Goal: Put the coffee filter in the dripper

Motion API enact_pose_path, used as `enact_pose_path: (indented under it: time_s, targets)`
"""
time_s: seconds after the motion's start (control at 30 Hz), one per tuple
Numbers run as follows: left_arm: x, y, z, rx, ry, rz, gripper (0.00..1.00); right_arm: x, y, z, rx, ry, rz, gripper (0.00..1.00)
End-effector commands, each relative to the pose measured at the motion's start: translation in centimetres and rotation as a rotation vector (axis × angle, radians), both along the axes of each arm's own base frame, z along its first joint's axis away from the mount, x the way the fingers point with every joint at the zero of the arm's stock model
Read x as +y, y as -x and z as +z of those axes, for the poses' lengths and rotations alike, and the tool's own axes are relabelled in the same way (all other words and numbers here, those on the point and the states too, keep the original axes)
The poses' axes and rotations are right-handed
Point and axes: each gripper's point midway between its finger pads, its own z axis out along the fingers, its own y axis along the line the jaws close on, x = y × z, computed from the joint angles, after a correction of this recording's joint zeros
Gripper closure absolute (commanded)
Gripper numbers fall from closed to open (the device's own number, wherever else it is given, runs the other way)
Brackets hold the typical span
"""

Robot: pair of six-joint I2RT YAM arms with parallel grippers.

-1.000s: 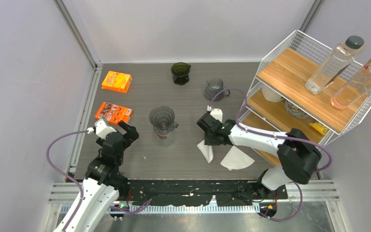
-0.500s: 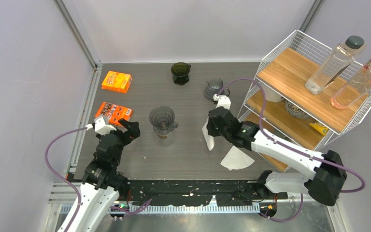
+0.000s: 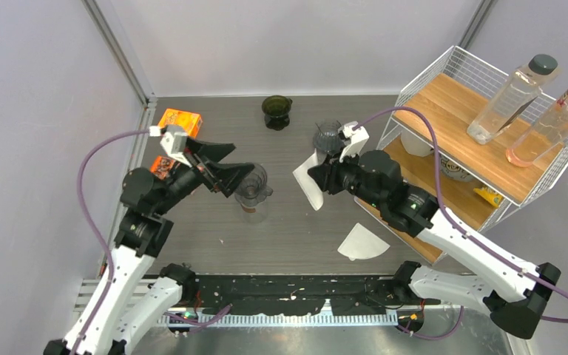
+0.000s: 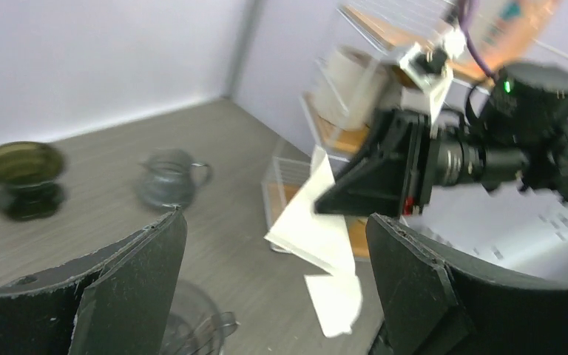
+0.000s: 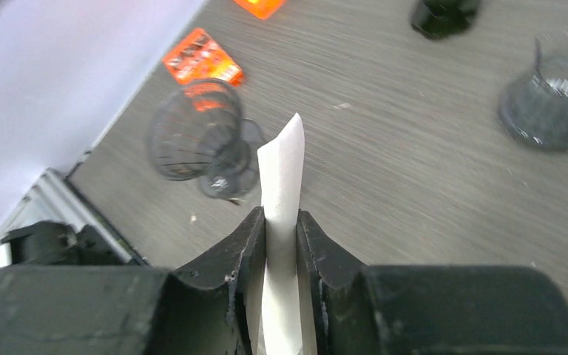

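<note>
My right gripper (image 3: 322, 180) is shut on a white folded coffee filter (image 3: 307, 185) and holds it in the air, right of the clear grey dripper (image 3: 250, 181). In the right wrist view the filter (image 5: 282, 174) stands up between my closed fingers (image 5: 240, 248), with the dripper (image 5: 192, 140) below and to the left. My left gripper (image 3: 225, 168) is open and empty, raised just left of the dripper. Its wrist view faces the held filter (image 4: 314, 222) and the right gripper. A second filter (image 3: 362, 242) lies flat on the table.
A dark green dripper (image 3: 276, 111) and a glass server (image 3: 328, 135) stand at the back. Two orange boxes (image 3: 179, 120) lie at the left, one partly behind my left arm. A wire shelf rack (image 3: 414, 96) with bottles fills the right side.
My right gripper has lifted the filter off the table and carried it up and away from the near edge. My left arm has risen and swung right toward the dripper, jaws open.
</note>
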Motion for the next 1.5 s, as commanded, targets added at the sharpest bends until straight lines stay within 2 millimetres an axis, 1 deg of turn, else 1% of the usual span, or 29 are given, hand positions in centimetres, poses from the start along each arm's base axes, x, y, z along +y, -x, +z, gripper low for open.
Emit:
enact_pose_path:
  time_s: [0.0, 0.03, 0.07, 0.17, 0.23, 0.3, 0.4, 0.53, 0.6, 0.73, 0.9, 1.03, 1.2, 1.3, 1.33, 1.47]
  targets:
    - [-5.1, 2.8, -0.6, -0.055, -0.065, -0.379, 0.01, 1.9, 3.3, 6.7, -0.172, -0.106, 0.253, 0.73]
    - [-5.9, 2.9, -1.2, -0.053, -0.078, -0.412, 0.01, 2.0, 3.8, 7.1, -0.181, -0.114, 0.284, 0.72]
    - [-6.7, 3.1, -1.7, -0.047, -0.092, -0.440, 0.01, 2.0, 4.0, 7.6, -0.191, -0.123, 0.294, 0.72]
    - [-8.7, 3.4, -2.9, -0.022, -0.136, -0.508, 0.01, 2.3, 4.5, 8.3, -0.198, -0.132, 0.324, 0.71]
    - [-9.7, 3.7, -3.4, -0.004, -0.160, -0.543, 0.01, 2.5, 4.6, 8.5, -0.201, -0.132, 0.337, 0.71]
    - [-10.2, 3.5, -3.7, 0.009, -0.164, -0.553, 0.02, 2.6, 4.4, 8.6, -0.202, -0.130, 0.336, 0.71]
    - [-10.6, 2.9, -3.7, 0.025, -0.153, -0.533, 0.09, 2.6, 3.8, 8.8, -0.206, -0.128, 0.309, 0.70]
    - [-11.7, 2.9, -3.7, 0.049, -0.150, -0.561, 0.18, 3.2, 3.4, 9.0, -0.217, -0.129, 0.318, 0.69]
    - [-12.2, 3.0, -3.9, 0.067, -0.156, -0.575, 0.25, 3.6, 3.0, 8.7, -0.209, -0.122, 0.317, 0.69]
    - [-12.5, 2.8, -4.1, 0.082, -0.174, -0.557, 0.31, 2.9, 1.8, 8.6, -0.210, -0.103, 0.238, 0.69]
    - [-12.4, 1.5, -4.7, 0.116, -0.200, -0.462, 0.43, 2.7, 1.3, 8.4, -0.207, -0.094, 0.210, 0.68]
    - [-12.5, 1.5, -5.3, 0.151, -0.214, -0.459, 0.50, 2.5, 1.0, 8.3, -0.200, -0.095, 0.187, 0.68]
    - [-13.1, 1.6, -4.8, 0.157, -0.196, -0.475, 0.56, 2.9, 0.9, 7.9, -0.190, -0.101, 0.194, 0.68]
    - [-13.4, 1.5, -4.9, 0.176, -0.189, -0.482, 0.59, 3.1, 0.7, 7.6, -0.185, -0.097, 0.194, 0.68]
    - [-13.5, 1.4, -4.5, 0.161, -0.175, -0.482, 0.60, 3.1, 0.7, 7.7, -0.188, -0.104, 0.194, 0.68]
    - [-13.8, 1.3, -4.4, 0.162, -0.156, -0.486, 0.64, 3.2, 0.9, 7.8, -0.193, -0.127, 0.197, 0.68]
